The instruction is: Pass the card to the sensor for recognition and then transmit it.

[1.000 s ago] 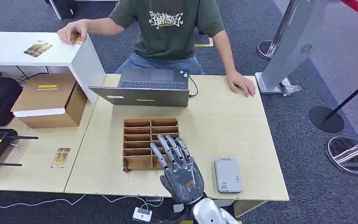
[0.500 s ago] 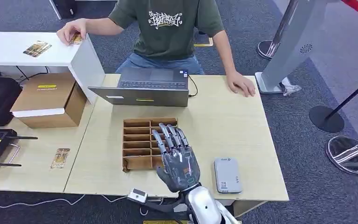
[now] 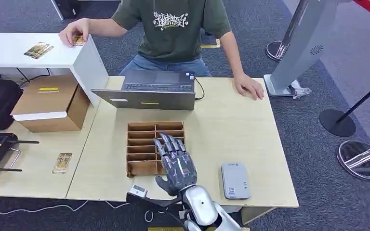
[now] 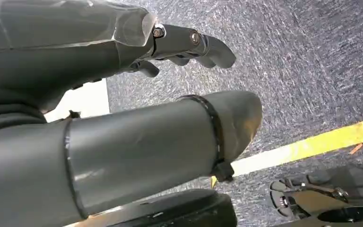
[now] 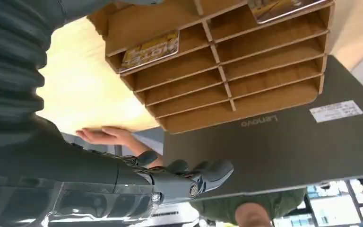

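I see my right hand (image 3: 176, 163) empty, fingers spread, over the cardboard organizer (image 3: 144, 144); a yellow-printed card (image 5: 150, 48) lies in one slot. Left hand (image 4: 137, 52) empty, fingers loosely curled.

Head view: high on the robot, facing forward and down over the desk (image 3: 231, 120), taking in the whole top. Right wrist view: close behind the right hand (image 5: 137, 175), turned, near the wooden organizer (image 5: 227, 71) and laptop (image 5: 274, 142); both appear in the head view too. Left wrist view: close behind the left hand (image 4: 123, 94), facing the carpet floor (image 4: 302, 71).
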Motion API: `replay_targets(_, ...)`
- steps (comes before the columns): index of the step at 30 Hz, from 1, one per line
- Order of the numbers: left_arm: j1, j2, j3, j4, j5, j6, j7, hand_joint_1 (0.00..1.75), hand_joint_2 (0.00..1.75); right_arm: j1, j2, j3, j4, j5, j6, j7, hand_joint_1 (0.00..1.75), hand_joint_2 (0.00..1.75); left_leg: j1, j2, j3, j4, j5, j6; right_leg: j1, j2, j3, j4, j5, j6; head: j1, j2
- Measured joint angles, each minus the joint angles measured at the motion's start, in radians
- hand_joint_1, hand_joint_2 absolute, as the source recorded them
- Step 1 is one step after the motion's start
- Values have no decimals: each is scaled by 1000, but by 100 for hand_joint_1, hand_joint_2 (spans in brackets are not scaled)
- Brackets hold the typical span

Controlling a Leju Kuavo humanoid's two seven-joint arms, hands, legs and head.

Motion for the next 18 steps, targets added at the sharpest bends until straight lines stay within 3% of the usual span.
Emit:
replay_targets(4,44,-9,-9,0,-27,34,-1,0,0,-9,5,1,34,-19,-14,21,0,175,0,0,0,0,0,0,0,0,0,0,0,0,0,0)
replay_targets(12,67,-18,-10,0,-18,35,-1,0,0,-28,13,19,78,-43,-18,19,0,175,0,0,0,0,0,0,0,0,-1,0,0,0,0,0)
replay_targets(18,79,-12,-10,0,-20,35,-47,0,0,-42,17,36,108,-51,-30,32,0,175,0,0,0,0,0,0,0,0,-1,0,0,0,0,0)
